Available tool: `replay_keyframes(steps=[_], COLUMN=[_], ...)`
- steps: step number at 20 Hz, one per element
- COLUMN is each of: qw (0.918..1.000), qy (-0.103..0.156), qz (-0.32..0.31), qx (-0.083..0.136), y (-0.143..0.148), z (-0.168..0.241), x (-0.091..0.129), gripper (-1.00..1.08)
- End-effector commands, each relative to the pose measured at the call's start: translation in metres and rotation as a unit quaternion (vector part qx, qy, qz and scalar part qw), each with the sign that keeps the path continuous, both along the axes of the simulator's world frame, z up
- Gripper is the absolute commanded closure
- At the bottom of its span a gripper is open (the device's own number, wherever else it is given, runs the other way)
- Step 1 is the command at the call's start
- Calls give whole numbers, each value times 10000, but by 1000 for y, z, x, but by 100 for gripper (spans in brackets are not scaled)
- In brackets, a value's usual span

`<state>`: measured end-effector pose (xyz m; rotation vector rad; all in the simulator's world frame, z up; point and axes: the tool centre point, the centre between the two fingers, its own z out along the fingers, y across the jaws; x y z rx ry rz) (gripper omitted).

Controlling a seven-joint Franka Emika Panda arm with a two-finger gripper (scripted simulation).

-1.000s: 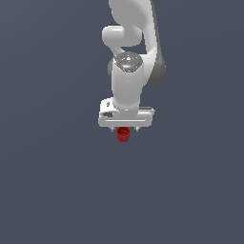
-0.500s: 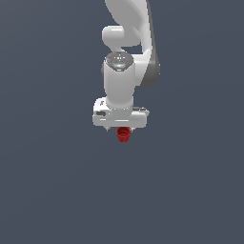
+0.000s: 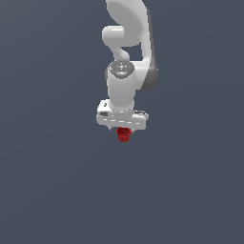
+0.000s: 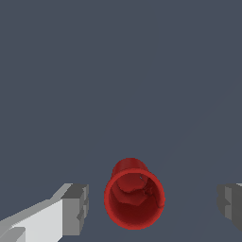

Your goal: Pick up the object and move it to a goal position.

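We see no real room but a simulator's bare scene: a flat, uniform slate-grey surface (image 3: 47,190) fills both views, with a smooth, plainly rendered white arm (image 3: 125,57) and no furnishings.

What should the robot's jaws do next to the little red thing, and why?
Probably stay open for now while the gripper lowers around it. In the wrist view the red ridged cylinder sits between the two gray fingertips, with open gaps on both sides, so the gripper is not gripping it yet. The exterior view shows the gripper right over it, so lowering further with the jaws open looks like the sensible next step before closing.
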<state>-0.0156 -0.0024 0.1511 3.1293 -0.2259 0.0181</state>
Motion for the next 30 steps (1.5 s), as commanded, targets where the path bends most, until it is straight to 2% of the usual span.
replay_keyframes(steps=[1,7,12,21,30], qw=[9998,9974,9955,9952,9950], qy=[14,39,51,56,54], qz=[-221,-718,-944,-980,-998], qx=[11,27,30,29,29], y=[3,8,10,10,10], z=[-13,-40,-51,-58,-97], x=[-10,-33,-44,-46,-48], gripper=[-92,-92,-92,-92,-92])
